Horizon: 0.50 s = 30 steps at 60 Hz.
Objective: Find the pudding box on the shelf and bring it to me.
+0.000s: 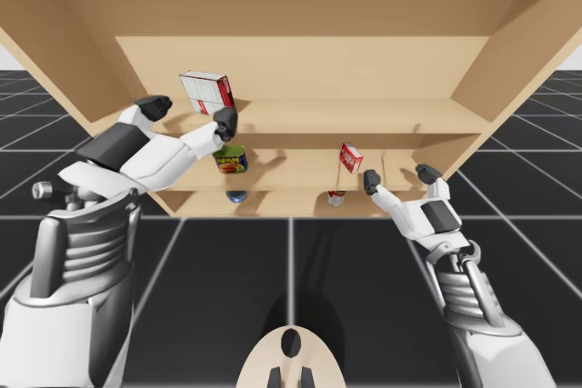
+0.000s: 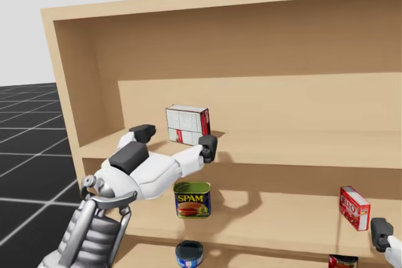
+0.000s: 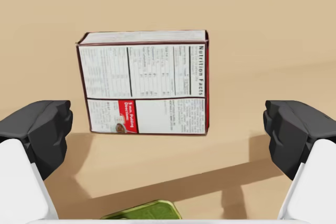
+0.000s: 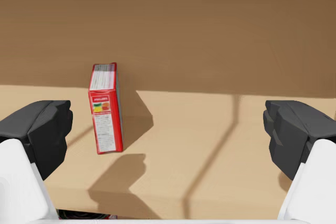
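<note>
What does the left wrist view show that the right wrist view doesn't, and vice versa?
Left wrist view, not the right: a white and red box standing upright ahead of my open left gripper, and a can's green top under the gripper. Right wrist view, not the left: a slim red box upright ahead of my open right gripper, nearer one finger. Both: dark fingers spread wide and a wooden shelf with its back wall.
</note>
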{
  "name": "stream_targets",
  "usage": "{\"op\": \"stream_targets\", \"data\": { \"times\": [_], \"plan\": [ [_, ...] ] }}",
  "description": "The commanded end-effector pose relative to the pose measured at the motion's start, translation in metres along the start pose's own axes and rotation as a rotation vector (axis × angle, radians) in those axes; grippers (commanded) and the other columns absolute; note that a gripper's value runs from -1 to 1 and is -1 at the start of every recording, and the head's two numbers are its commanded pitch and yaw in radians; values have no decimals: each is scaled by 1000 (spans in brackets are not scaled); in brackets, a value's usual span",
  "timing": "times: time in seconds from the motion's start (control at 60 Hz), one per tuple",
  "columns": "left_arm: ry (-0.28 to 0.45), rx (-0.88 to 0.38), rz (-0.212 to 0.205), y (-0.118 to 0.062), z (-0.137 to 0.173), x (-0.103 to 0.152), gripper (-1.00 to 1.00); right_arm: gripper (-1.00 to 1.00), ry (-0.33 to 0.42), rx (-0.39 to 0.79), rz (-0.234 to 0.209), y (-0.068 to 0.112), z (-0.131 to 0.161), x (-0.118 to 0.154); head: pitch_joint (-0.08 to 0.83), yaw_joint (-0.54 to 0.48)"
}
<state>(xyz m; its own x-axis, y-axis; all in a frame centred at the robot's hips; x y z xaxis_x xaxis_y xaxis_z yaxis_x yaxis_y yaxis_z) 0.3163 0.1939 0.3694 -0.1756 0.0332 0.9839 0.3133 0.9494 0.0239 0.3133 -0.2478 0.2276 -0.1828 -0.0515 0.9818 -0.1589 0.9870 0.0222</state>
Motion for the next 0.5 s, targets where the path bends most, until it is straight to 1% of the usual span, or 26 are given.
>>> {"op": "stream_targets", "data": {
  "times": [0.017, 0.133, 0.183, 0.217, 0.25, 0.367, 0.5],
  "plan": [
    [130, 73, 27, 7, -30, -1, -1000, -1000, -4, -5, 4, -1, 0, 1, 138, 223],
    [138, 96, 24, 9, -44, -3, -1000, -1000, -6, -6, 4, -1, 0, 1, 137, 222],
    [145, 96, 34, 10, -50, -5, -1000, -1000, -6, -6, 4, -1, 0, 1, 137, 222],
    [145, 101, 34, 10, -53, -6, -1000, -1000, -6, -6, 4, -1, 0, 1, 137, 222],
    [149, 98, 45, 10, -58, -6, -1000, -1000, -6, -6, 4, -1, 0, 1, 136, 222],
    [162, 108, 48, 10, -71, -8, -1000, -1000, -11, -9, 4, -2, 0, 1, 138, 223],
    [169, 117, 62, 9, -84, -9, -1000, -1000, -11, -10, 5, -3, 0, 1, 140, 223]
  ]
}}
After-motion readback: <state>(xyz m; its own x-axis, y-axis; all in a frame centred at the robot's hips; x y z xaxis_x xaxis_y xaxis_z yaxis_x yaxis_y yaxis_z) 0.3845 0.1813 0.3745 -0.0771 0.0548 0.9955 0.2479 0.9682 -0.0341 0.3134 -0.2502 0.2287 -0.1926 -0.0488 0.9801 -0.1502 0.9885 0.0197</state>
